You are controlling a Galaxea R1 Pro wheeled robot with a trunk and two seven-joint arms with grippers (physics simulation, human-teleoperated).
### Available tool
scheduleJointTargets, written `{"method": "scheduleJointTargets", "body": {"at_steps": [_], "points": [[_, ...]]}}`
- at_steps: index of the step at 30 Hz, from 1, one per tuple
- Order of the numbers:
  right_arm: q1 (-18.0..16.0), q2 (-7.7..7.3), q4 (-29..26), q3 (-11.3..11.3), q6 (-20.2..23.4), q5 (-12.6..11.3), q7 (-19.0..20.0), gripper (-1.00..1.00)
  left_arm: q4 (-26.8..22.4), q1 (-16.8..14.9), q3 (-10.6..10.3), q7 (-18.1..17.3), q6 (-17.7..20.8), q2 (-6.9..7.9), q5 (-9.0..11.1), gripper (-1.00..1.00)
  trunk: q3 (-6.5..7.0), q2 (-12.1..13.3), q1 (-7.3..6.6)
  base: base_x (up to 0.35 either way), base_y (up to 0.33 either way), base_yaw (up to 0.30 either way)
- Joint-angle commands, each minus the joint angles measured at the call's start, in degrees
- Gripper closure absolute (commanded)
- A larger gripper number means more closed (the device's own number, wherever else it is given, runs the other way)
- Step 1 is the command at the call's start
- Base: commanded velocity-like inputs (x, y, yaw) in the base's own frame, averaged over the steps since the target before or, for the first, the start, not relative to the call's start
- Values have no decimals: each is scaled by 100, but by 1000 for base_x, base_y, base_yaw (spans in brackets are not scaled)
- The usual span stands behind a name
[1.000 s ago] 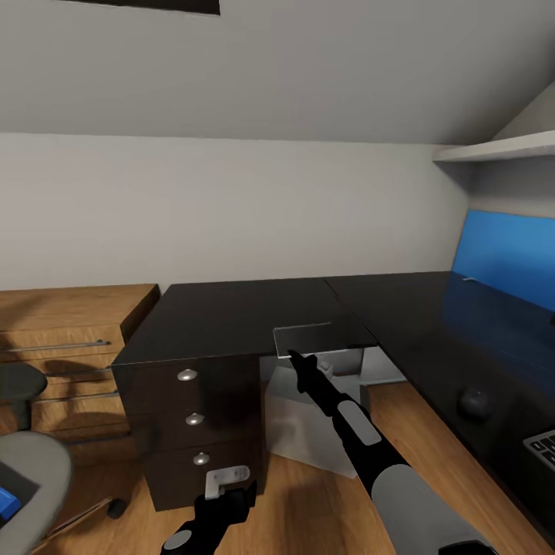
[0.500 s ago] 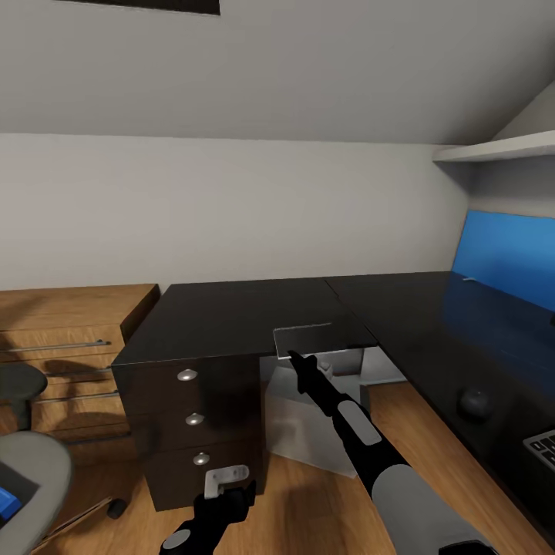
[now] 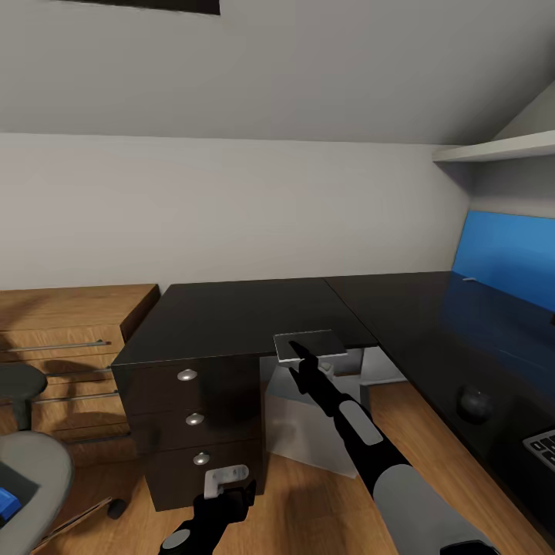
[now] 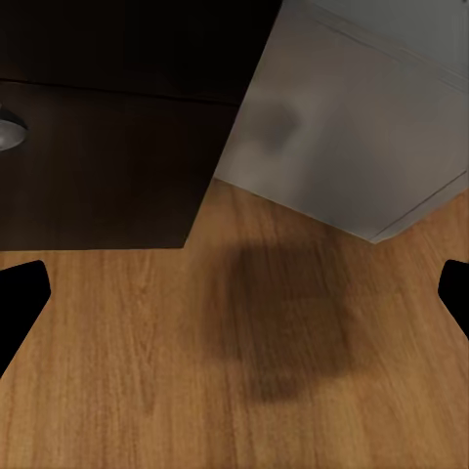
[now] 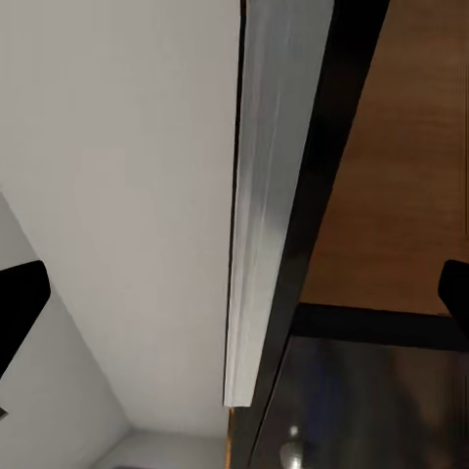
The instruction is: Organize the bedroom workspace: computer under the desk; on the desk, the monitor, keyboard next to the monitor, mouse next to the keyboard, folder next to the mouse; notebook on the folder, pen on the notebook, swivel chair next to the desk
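Two grippers on my screens, and both have their fingers spread. On the head view my right gripper [image 3: 299, 356] is stretched out to the front edge of the desk [image 3: 231, 316]. It sits right at the notebook [image 3: 320, 341], which lies flat on the desk's near rim with its front part hanging over the edge. On the right wrist view the two black fingertips [image 5: 20, 305] stand wide apart at the borders of the picture. A thin pale strip backed by a dark edge runs between them, and I can't tell if the pads touch it, so nothing is clamped. My left gripper [image 3: 226, 489] hangs low, in front of the black drawer unit [image 3: 193, 420]. Its wrist view has the fingertips [image 4: 20, 293] parted over bare wooden floor [image 4: 117, 371], with the drawer unit's lower corner and one silver knob [image 4: 10, 129] beyond. The computer [image 3: 308, 428] stands on the floor under the desk, just beside the drawer unit. A dark mouse [image 3: 475, 402] rests on the desk's right wing, and a corner of the keyboard [image 3: 543, 449] peeks in near it at the frame's edge. Far left, the swivel chair [image 3: 35, 470] stands well apart from the desk, and a sliver of the blue folder [image 3: 6, 501] lies on its seat. Behind it sits a wooden chest of drawers [image 3: 62, 339].
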Motion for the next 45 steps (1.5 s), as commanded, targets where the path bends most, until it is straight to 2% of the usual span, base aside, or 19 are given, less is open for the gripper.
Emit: {"method": "scheduleJointTargets", "body": {"at_steps": [1, 8, 25, 28, 32, 34, 37, 41, 45], "points": [[-4, -3, 4, 6, 18, -45, 7, -100, -9, -6, -19, 49, 9, 5, 42, -100, -6, -3, -1, 0, 0, 0], [-4, -7, 5, 6, 18, -37, -1, -100, -9, -6, -14, 55, 9, 11, 45, -100, -6, -3, -1, -75, 0, 0], [-4, -7, 19, 8, 2, -32, -2, -100, 15, -6, 41, 80, 15, 16, 66, -100, -6, -3, -1, -303, 0, 0], [-4, 1, 66, 28, -195, -3, -2, -100, 20, -6, 94, 96, 2, 20, 53, -100, -6, -3, -1, -44, 0, 0], [-4, 10, 386, 45, -812, 43, 2, -100, 239, -6, 161, 96, -7, 19, 41, -100, 30, 77, -45, -12, 0, 0], [-4, -7, 932, 47, -1303, 194, -25, -100, 450, -6, 311, 84, -13, 19, 40, -100, 66, 158, -89, -3, 0, 0], [-4, -59, 1357, 54, -1732, 356, -84, -100, 765, -6, 415, 84, -13, 16, 25, -100, 120, 278, -155, -1, 0, 0], [-1, -152, 1979, 51, -2216, 725, -448, -100, 1407, -6, 473, 82, -14, 3, 17, -100, 191, 438, -243, 0, 0, 0], [1, -177, 2609, 50, -2691, 1073, -652, -100, 1961, -6, 496, 82, -24, -4, 21, -100, 263, 599, -330, 0, 0, 0]]}}
